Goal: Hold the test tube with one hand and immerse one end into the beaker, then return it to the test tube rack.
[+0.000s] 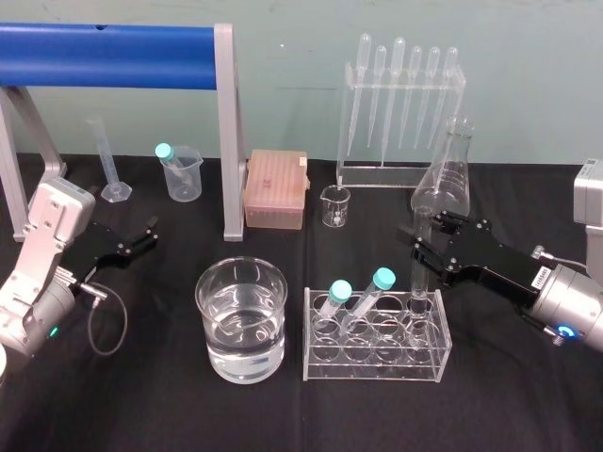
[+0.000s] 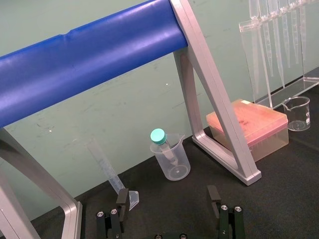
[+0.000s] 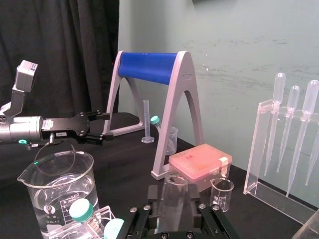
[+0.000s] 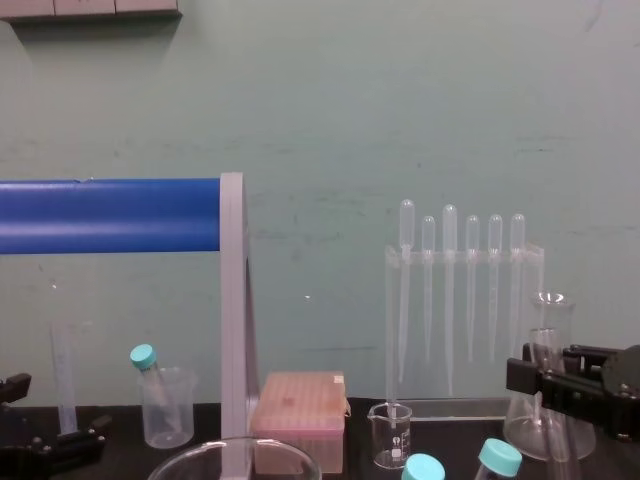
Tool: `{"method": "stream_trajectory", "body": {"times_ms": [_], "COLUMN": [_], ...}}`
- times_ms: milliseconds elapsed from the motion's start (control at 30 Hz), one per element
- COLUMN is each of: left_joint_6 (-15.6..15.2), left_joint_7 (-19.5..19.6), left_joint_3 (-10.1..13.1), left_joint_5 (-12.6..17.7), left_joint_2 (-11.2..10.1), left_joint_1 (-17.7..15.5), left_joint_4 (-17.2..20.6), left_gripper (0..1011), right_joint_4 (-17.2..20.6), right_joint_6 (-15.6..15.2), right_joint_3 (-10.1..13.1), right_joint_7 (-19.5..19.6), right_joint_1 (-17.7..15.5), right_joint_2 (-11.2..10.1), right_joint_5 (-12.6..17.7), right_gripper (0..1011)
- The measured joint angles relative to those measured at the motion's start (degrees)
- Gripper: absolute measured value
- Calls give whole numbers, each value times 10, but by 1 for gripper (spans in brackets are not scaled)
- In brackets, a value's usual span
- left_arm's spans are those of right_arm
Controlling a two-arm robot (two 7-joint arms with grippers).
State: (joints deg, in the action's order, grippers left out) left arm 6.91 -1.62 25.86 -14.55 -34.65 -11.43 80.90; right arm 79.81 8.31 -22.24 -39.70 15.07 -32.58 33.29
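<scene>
A blue roller on a grey frame (image 1: pixel 113 56) spans the far left of the black table. A clear stand of pipettes (image 1: pixel 386 174) is at the far right, with a conical flask (image 1: pixel 448 179) just in front of it. The beaker (image 1: pixel 240 320), part full of clear liquid, sits near the centre. Just to its right is the test tube rack (image 1: pixel 377 363), which holds two teal-capped tubes (image 1: pixel 339 292) leaning in its left slots.

The test tube (image 1: pixel 419 282) stands upright in the rack's far right slot. The right gripper (image 1: pixel 426 235) reaches in from the right, its jaws closing around the tube near the top but not yet gripping it. The left gripper (image 1: pixel 151 235) rests at the left, well apart from the beaker, with its jaws spread wide and nothing in them.
</scene>
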Motion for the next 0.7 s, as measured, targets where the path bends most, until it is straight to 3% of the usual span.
{"method": "stream_trajectory", "body": {"times_ms": [200,700], "left_joint_6": [0,0], "left_joint_7": [0,0], "left_joint_3": [0,0], "left_joint_5": [0,0], "left_joint_2": [0,0], "left_joint_1": [0,0], "left_joint_4": [0,0], "left_gripper": [1000,1000], "right_joint_4": [0,0], "right_joint_6": [0,0], "right_joint_3": [0,0], "right_joint_7": [-1,-1], "right_joint_1": [0,0], "right_joint_2": [0,0], "right_joint_5": [1,1], "right_gripper": [252,246]}}
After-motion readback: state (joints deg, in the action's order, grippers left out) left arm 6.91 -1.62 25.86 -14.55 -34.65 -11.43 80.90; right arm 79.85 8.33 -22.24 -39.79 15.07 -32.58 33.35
